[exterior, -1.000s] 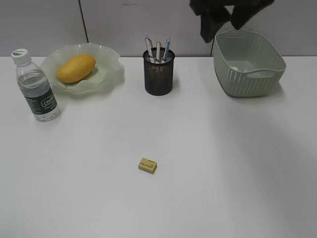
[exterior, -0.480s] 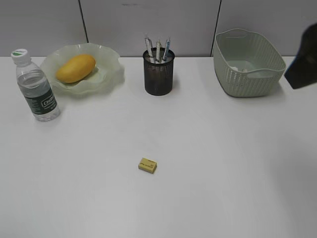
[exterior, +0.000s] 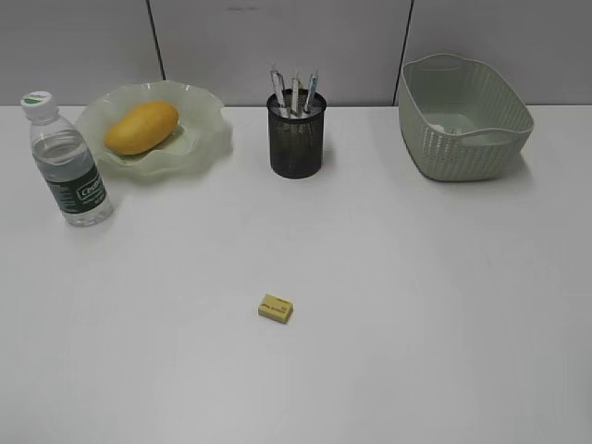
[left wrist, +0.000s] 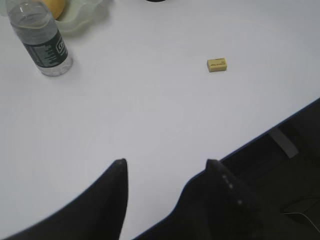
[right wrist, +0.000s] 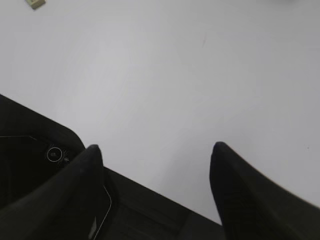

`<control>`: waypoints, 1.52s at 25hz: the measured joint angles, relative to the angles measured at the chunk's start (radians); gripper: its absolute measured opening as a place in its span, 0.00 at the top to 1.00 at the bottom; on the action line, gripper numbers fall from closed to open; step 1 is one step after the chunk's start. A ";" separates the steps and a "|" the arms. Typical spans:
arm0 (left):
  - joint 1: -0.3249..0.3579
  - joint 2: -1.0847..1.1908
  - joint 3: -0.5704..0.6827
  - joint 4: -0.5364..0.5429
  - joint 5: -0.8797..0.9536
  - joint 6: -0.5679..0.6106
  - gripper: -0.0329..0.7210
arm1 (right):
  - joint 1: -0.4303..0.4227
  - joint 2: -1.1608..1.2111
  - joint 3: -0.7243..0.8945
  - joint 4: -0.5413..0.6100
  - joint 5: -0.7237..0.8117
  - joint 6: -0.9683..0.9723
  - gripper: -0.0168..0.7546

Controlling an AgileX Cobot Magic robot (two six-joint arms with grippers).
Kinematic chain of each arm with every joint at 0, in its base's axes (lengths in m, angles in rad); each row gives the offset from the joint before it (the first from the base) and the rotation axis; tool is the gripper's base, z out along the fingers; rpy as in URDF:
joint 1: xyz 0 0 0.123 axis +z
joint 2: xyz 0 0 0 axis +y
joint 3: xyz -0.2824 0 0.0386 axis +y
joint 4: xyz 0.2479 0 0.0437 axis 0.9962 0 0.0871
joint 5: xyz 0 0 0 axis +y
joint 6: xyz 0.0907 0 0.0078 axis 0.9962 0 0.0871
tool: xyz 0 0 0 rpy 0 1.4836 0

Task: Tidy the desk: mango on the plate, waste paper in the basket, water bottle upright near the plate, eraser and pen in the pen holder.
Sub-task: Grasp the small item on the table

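The yellow-orange mango (exterior: 141,128) lies on the ruffled green plate (exterior: 205,139) at the back left. The water bottle (exterior: 67,162) stands upright just left of the plate, also seen in the left wrist view (left wrist: 42,41). The black mesh pen holder (exterior: 297,137) holds several pens (exterior: 294,93). A white scrap of waste paper (exterior: 450,124) lies inside the basket (exterior: 462,139) at the back right. The small yellow eraser (exterior: 276,308) lies alone on the desk (exterior: 416,305). My left gripper (left wrist: 166,162) and my right gripper (right wrist: 156,146) both hang open and empty over the desk's front edge.
A grey partition wall (exterior: 277,37) closes off the back of the desk. The desk's front edge (left wrist: 280,122) and dark floor show beneath both grippers. No arm shows in the exterior view.
The right arm has pulled back from above the basket, swept to the right edge and left the exterior view. The objects have not moved.
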 joint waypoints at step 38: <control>-0.042 1.199 -0.477 -0.077 -0.323 0.000 0.43 | 0.000 -0.480 0.268 -0.006 -0.014 0.091 0.33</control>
